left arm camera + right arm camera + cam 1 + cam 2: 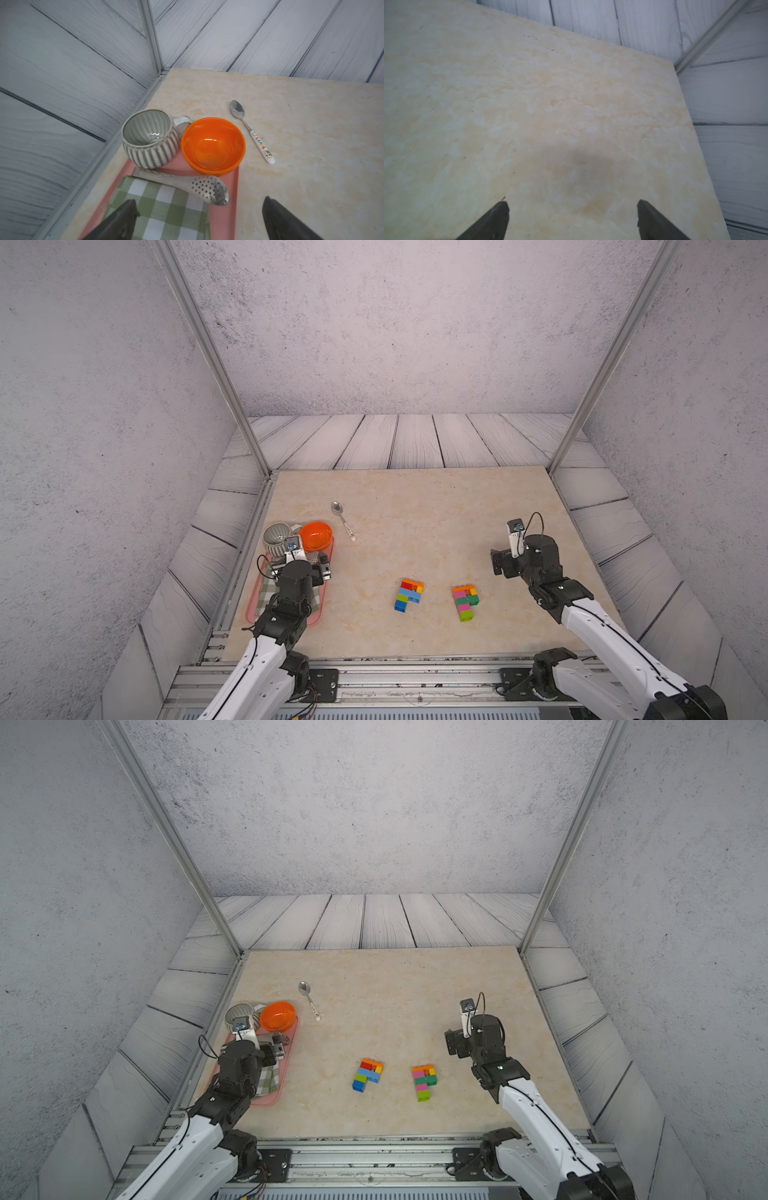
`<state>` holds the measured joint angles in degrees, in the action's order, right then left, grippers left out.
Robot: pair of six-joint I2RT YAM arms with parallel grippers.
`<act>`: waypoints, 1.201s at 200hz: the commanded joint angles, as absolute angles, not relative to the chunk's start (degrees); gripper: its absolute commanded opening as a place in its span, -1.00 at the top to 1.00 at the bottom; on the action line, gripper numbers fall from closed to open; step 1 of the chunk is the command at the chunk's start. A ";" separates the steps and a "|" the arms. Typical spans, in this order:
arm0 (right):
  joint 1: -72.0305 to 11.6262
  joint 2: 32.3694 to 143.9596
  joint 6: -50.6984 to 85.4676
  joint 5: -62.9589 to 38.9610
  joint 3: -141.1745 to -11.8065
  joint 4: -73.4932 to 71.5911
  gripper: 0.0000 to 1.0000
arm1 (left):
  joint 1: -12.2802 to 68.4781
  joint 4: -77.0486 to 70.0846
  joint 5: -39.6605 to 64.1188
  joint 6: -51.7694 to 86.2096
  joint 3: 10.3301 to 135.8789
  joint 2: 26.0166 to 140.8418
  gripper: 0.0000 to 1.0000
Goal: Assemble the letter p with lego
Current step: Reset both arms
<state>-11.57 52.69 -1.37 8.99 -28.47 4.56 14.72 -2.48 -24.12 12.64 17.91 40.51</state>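
Two flat P-shaped figures of small studded plastic lego bricks are seen on the beige marble-patterned table (pixel 550 104), both on the right-arm side of the pink plastic tray (pixel 225 216) and well apart from it. The figure nearer to the tray (pixel 409 594) is made of orange, red, blue, green and yellow bricks, and the farther figure (pixel 465 601) of orange, pink, green, lime and yellow ones. The left gripper (pixel 200 204) is held above the tray with its jaws spread wide, and nothing is grasped. On the tray a green-checked cloth (pixel 162 212), a perforated metal spoon (pixel 207 189), a ribbed grey ceramic mug (pixel 149 141) and an orange plastic bowl (pixel 213 145) are found. The right gripper (pixel 572 202) is also spread and empty, over bare table beyond the farther figure. The letter seems already formed, so only a final check is probably needed. Whether every brick is fully seated cannot be told. If one must be pressed, the jaws should be narrowed first, the stem should be steadied by the other gripper, and the push should be given straight down.
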 commanded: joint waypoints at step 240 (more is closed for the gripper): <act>0.62 87.86 2.72 0.18 -26.72 -40.49 -0.98 | 1.49 -43.07 -8.17 1.07 26.21 87.46 -0.96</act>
